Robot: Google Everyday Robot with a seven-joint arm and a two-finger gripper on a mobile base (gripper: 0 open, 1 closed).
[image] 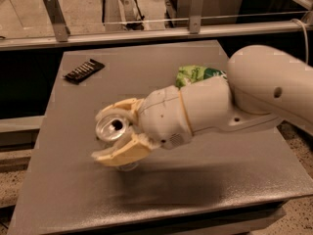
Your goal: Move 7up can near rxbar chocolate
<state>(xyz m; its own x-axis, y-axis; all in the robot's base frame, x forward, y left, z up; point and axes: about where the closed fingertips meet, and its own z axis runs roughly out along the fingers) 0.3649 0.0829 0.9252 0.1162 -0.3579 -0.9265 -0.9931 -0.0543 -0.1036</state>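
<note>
My gripper (111, 133) is over the middle-left of the grey table (146, 72), shut on the 7up can (112, 128). The can is silver with a pull-tab top facing the camera; its body is mostly hidden between the cream fingers (121, 153). It looks lifted off the table. The rxbar chocolate (84, 70), a thin flat black bar with white stripes, lies at the far left of the table, well beyond the can.
A crinkled green snack bag (198, 75) lies at the right, partly hidden by my white arm (244, 97). A metal rail with upright brackets (161, 31) runs behind the table. The table's front edge is near the bottom.
</note>
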